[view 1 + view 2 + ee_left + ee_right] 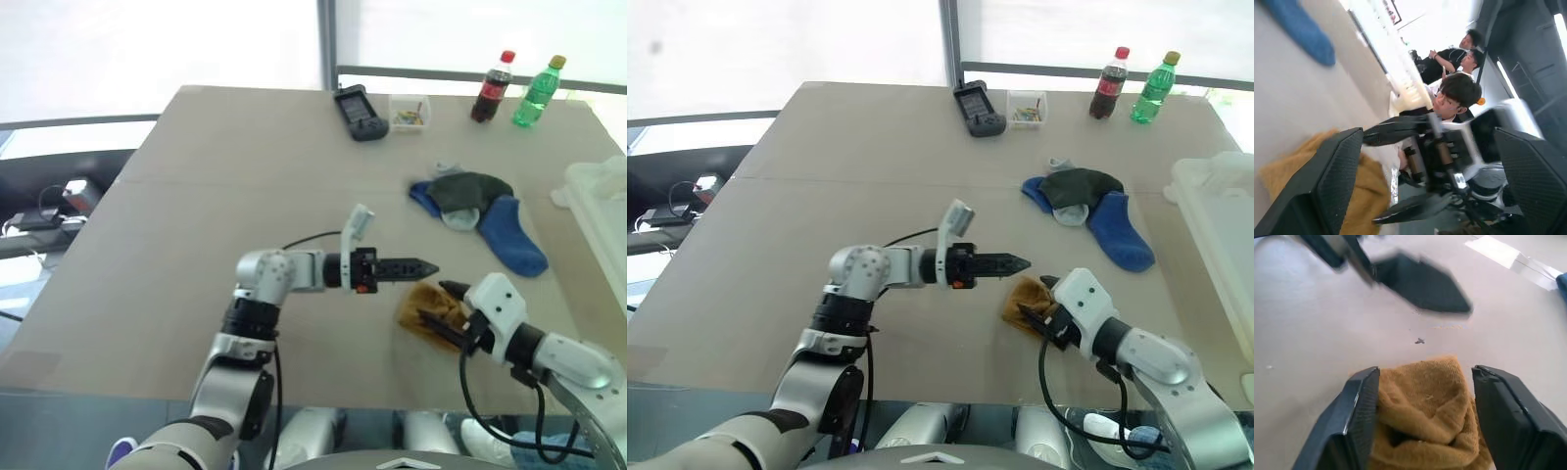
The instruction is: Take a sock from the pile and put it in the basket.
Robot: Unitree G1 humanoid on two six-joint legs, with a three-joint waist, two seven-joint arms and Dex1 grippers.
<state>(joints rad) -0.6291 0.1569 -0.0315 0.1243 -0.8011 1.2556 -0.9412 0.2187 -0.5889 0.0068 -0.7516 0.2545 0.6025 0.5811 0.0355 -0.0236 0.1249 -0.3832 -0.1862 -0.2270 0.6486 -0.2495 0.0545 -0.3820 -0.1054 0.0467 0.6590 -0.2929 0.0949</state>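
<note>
- Step in hand, as I read it: getting a grip on the mustard sock [1425,406], which lies bunched on the table [196,196] near the front edge, apart from the pile [475,211].
- Right gripper [436,308] — fingers parted, straddling the sock, cloth between them. The wrist view shows a gap at both pads, so not clamped; nothing held yet by my read.
- Left gripper [421,266] hovers just beside and above the sock, pointing level toward the right one. Its wrist view shows the fingers spread wide, nothing between them.
- The pile sits farther back and to the right: blue, dark grey-green, and a pale grey bit.
- The basket [602,211] is at the table's right edge, past the pile — well apart from the sock.
- Next move calls for: close the right fingers on the cloth, lift clear, carry right over the basket rim. Left arm needs to stay out of that path.
- Risk: loose bunch, so a shallow pinch may slip.
- Surface: plain beige tabletop, flat and matte. At the far edge: a dark handheld device [359,112], a small clear box [409,112], a cola bottle [493,88] and a green bottle [539,92].
- Room: bright windows behind; people seated off to the right in the left wrist view.
</note>
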